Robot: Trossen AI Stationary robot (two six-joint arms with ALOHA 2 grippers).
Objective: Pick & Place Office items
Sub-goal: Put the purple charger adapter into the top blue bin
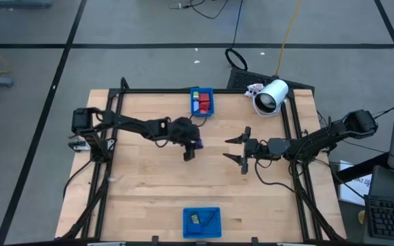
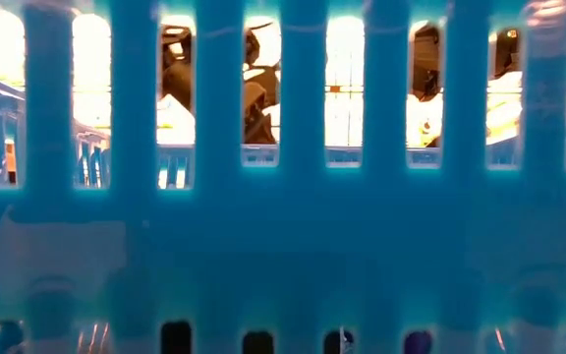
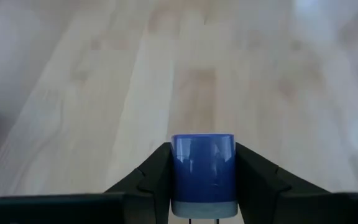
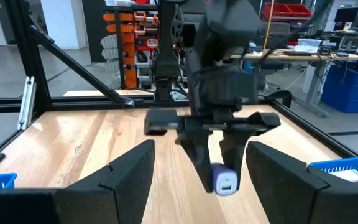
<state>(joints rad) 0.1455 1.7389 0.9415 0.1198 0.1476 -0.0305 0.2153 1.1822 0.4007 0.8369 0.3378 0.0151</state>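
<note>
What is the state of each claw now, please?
Left claw: closed on a small blue block.
Right claw: open, holding nothing.

Left arm: reached from the frame's left edge toward centre in the high view, wrist bent down.
Left gripper (image 1: 189, 152): just left of centre, pointed down, fingers (image 3: 157, 180) clamped on a small blue piece (image 3: 202, 174).
Right arm: came in from the right edge, stretched level toward centre.
Right gripper (image 1: 237, 148): right of centre, jaws spread wide, nothing between them, facing the left gripper.
</note>
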